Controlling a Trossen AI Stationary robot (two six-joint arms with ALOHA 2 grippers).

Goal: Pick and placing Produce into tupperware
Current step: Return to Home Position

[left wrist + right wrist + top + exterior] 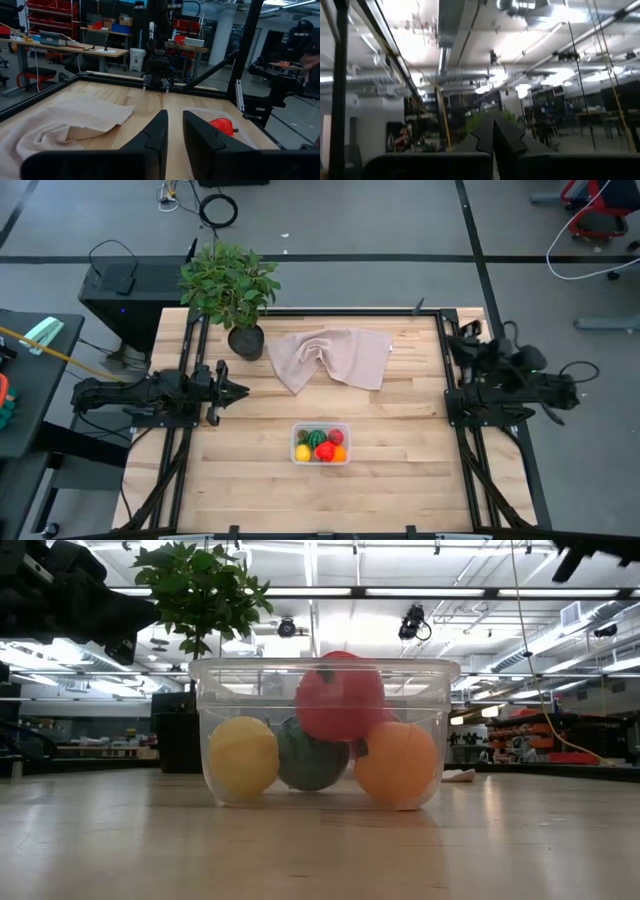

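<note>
The clear tupperware (320,443) stands on the wooden table near its front edge, with the produce inside. In the low view a yellow piece (243,757), a dark green one (311,755) and an orange one (397,762) rest on its floor, and a red one (340,697) lies on top of them. My left gripper (238,390) is level at the table's left side, slightly open with nothing between its fingers (175,131). My right gripper (462,340) is drawn back at the table's right edge, tipped upward and shut (492,131) on nothing.
A crumpled beige cloth (330,357) lies at the far middle of the table. A potted leafy plant (232,285) stands at the far left corner. Dark frame rails (460,440) run along both sides of the table.
</note>
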